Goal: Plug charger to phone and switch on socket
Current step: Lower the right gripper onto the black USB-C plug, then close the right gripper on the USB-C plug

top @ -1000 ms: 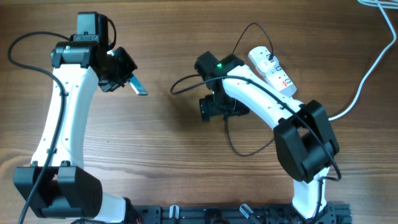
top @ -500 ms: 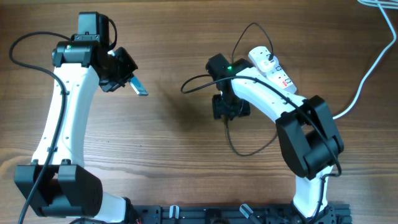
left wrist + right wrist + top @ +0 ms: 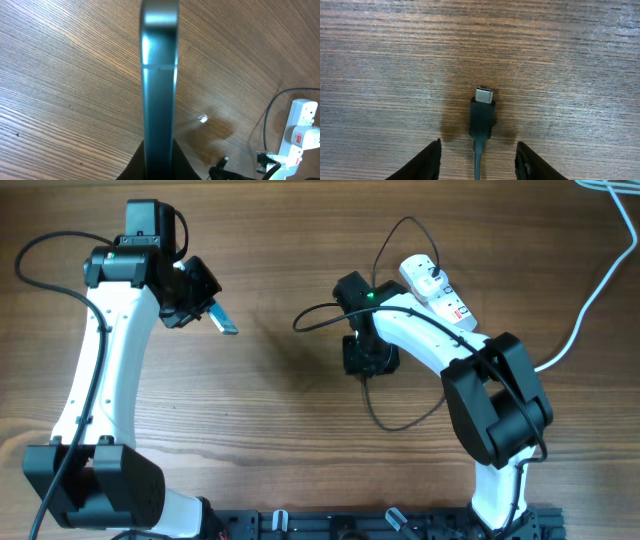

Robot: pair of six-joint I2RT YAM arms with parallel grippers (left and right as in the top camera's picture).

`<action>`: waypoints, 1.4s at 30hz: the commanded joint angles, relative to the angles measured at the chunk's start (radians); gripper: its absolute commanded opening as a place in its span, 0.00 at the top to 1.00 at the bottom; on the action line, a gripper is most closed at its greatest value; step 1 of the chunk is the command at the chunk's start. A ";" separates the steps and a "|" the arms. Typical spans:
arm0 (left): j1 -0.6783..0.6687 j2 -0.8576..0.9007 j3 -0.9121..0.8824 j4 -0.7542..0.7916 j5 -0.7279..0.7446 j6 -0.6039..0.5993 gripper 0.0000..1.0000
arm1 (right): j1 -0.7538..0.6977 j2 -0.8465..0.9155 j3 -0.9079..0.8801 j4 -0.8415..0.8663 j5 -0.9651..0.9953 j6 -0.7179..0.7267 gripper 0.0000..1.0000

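Charger [image 3: 483, 112], its black plug tipped in silver and pointing away from the wrist camera, sits between the spread fingers [image 3: 422, 162] of the right gripper [image 3: 477, 147]. That gripper stands open, with a gap on either side of the thin cable and neither finger touching it. Whether the plug rests on the wood or hangs just above it cannot be told.

From overhead, the right gripper points down near the middle of the table [image 3: 280, 430], near the lower-left end of the socket [image 3: 455, 308]. Black cable loops out to the left of the gripper, below it and above the socket. The socket lies at an angle toward the table's far right, and its thick white cord [image 3: 590, 300] runs off at the right side and the top right corner.

The phone [image 3: 224, 320] is clamped in the left gripper [image 3: 205, 308] at upper left, well apart from the plug. The left wrist view shows it edge-on, its narrow blue-grey side rising from the fingers over the wood grain.

A broad stretch of bare wood separates phone and charger, and more lies across the near half of the table between the two arm bases. A black rail [image 3: 350, 525] lines the near edge.
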 commanded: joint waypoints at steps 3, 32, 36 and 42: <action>-0.002 0.004 0.002 0.003 0.012 -0.006 0.96 | 0.000 0.020 -0.008 0.003 -0.012 0.037 0.54; -0.002 0.005 0.002 0.004 0.012 -0.006 0.96 | 0.000 0.082 -0.008 0.016 -0.024 0.051 0.82; -0.002 0.005 0.002 0.005 0.011 -0.006 0.96 | 0.000 0.082 -0.008 0.024 -0.023 0.051 0.82; -0.002 0.005 0.002 0.007 0.012 -0.006 0.96 | 0.000 0.082 -0.008 0.033 -0.023 0.051 0.83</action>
